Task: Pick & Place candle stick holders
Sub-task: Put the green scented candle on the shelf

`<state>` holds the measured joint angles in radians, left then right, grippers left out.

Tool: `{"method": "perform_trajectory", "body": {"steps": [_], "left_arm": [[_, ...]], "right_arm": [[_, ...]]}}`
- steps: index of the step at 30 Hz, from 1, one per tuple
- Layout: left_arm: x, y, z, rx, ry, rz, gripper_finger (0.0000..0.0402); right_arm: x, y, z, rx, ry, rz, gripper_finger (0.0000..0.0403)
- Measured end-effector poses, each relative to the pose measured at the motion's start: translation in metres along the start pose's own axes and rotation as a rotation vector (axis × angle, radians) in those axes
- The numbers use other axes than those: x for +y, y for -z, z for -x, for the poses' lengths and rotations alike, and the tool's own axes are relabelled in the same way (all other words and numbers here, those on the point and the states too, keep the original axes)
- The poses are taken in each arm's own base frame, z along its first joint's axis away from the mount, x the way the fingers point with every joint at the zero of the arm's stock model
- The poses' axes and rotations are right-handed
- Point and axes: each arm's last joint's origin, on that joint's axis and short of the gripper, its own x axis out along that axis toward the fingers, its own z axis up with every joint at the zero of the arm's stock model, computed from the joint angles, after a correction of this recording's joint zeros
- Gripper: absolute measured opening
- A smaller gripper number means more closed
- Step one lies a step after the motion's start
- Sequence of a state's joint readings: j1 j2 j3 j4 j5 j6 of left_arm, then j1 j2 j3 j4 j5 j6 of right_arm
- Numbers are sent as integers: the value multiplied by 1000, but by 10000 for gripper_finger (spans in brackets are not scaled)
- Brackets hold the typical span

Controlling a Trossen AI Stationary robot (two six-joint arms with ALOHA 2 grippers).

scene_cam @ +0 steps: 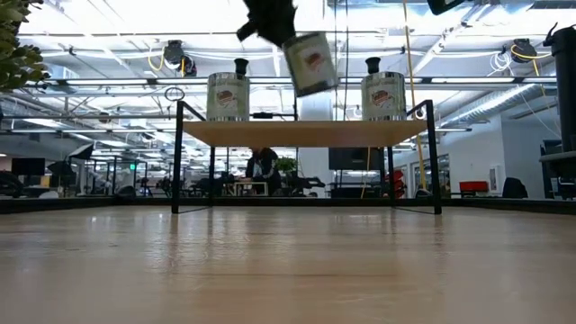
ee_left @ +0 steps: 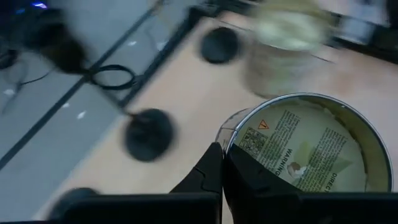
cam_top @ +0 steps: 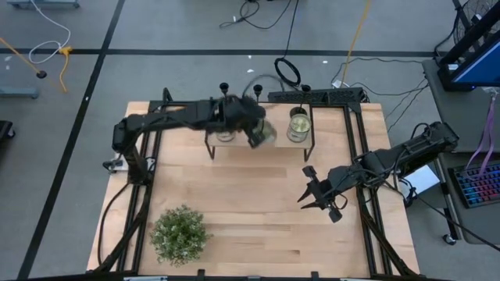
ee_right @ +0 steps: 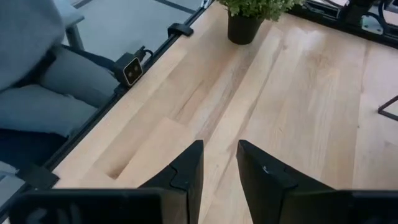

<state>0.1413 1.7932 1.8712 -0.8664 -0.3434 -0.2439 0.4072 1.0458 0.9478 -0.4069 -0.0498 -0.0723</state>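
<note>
The left gripper hangs over the raised shelf at the desk's far edge, its jaws clenched on the rim of a tilted tin, not on a holder. The candle stick holders stand upright on the shelf's far side, just beyond those jaws. The left arm looks much the nearer. The right gripper waits with jaws released at the desk's near right.

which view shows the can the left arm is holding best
The low view: the can hangs tilted above the shelf, label showing. The left wrist view shows only its open top; the high view just its top beside the arm; the right wrist view nothing.
</note>
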Motion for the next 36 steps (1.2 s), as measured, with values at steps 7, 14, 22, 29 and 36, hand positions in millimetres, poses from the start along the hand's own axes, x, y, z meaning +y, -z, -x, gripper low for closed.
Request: {"method": "perform_trajectory", "body": {"steps": [7,14,22,29,36], "left_arm": [[34,1,-18,73,-1,20,2],[42,7,-21,147,14,1,1],[43,10,-34,181,-6,16,2],[46,8,-41,172,4,8,6],[44,4,-43,118,17,-75,19]], "right_arm": [[0,0,0,4,-3,0,91],[0,1,0,6,-3,-8,91],[0,1,0,9,-4,-9,91],[0,2,0,19,-5,-9,91],[0,2,0,19,-5,-52,91]]}}
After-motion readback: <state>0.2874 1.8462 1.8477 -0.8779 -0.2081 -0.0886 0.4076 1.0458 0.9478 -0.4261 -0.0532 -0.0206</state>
